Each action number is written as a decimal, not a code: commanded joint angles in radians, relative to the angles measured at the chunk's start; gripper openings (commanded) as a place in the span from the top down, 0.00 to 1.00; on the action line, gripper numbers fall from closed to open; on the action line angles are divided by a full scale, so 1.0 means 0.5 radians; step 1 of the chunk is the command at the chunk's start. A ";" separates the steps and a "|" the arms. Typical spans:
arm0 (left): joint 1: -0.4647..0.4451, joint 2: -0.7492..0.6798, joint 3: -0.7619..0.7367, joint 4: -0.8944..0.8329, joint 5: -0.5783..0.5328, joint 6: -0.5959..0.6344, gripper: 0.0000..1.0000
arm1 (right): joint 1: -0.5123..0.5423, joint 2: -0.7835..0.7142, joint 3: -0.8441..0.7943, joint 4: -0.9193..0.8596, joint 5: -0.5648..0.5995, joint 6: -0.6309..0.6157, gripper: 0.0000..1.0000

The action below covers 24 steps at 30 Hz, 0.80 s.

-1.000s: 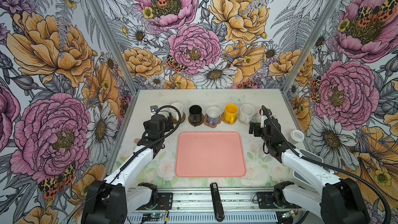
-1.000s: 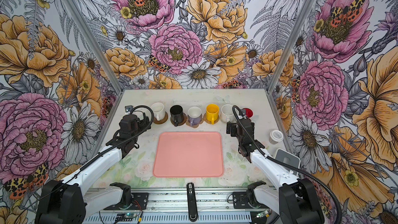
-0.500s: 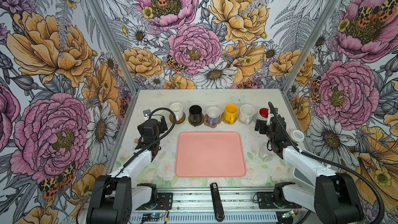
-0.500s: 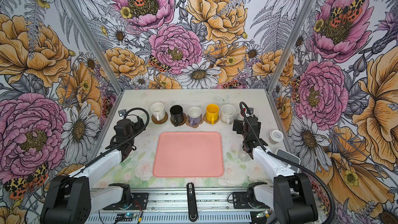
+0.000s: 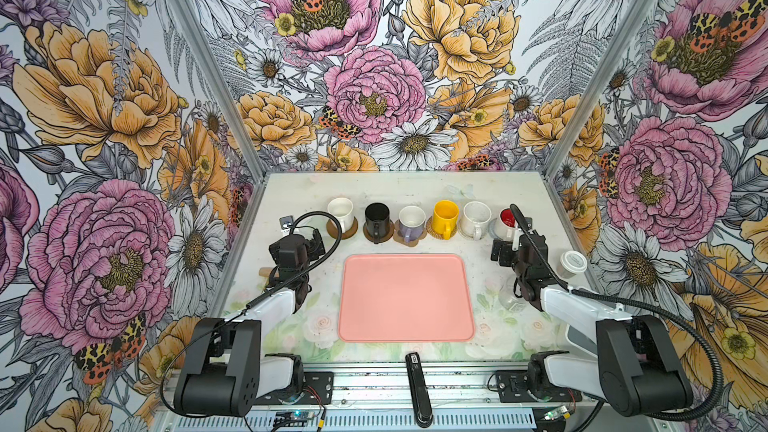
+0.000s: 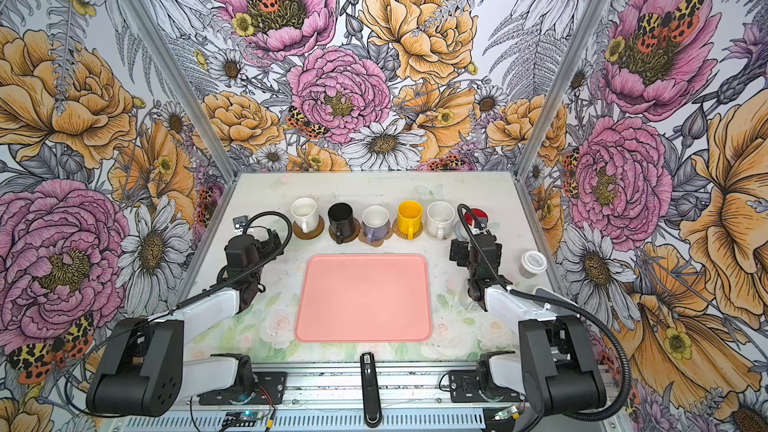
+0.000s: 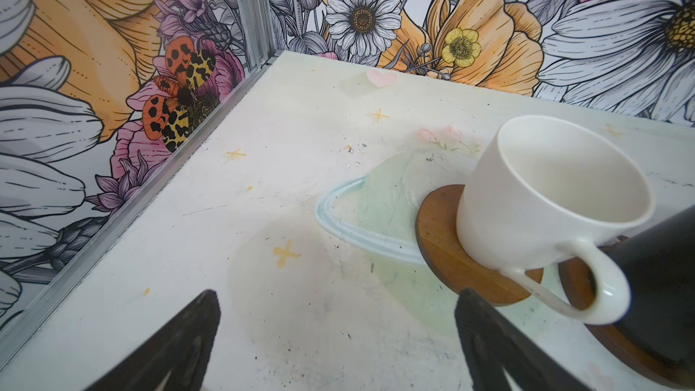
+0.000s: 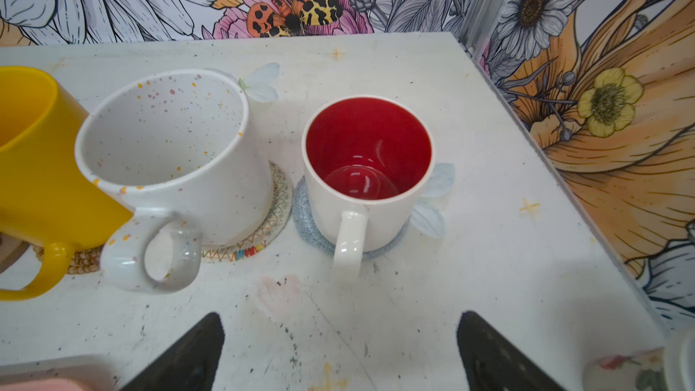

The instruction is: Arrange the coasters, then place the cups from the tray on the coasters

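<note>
The pink tray (image 5: 405, 297) lies flat on the bench (image 5: 415, 189), low in the middle of both top views. Just outside its upper corners you see your left pincer (image 7: 338, 302) and right pincer (image 8: 342, 317), both spread wide and holding nothing. Higher in the frame, left to right, stand the white cup (image 5: 340, 211), black cup (image 5: 377, 218), lavender cup (image 5: 411, 220), yellow cup (image 5: 445, 216), speckled cup (image 5: 477, 216) and red-inside cup (image 5: 505, 216). Each sits on its own coaster (image 7: 443, 253).
</note>
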 commanded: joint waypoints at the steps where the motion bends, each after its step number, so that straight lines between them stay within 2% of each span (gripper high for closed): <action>1: 0.037 0.017 -0.002 0.087 0.101 0.038 0.01 | -0.030 0.051 0.008 0.185 0.040 -0.053 0.02; 12: 0.083 0.094 0.025 0.184 0.162 0.095 0.01 | -0.111 0.170 0.038 0.375 -0.045 -0.089 0.04; 18: 0.105 0.108 -0.087 0.511 0.185 0.114 0.01 | -0.117 0.178 0.002 0.499 -0.076 -0.076 0.04; 24: 0.118 0.109 -0.125 0.614 0.190 0.114 0.01 | -0.120 0.234 0.012 0.595 -0.073 -0.070 0.04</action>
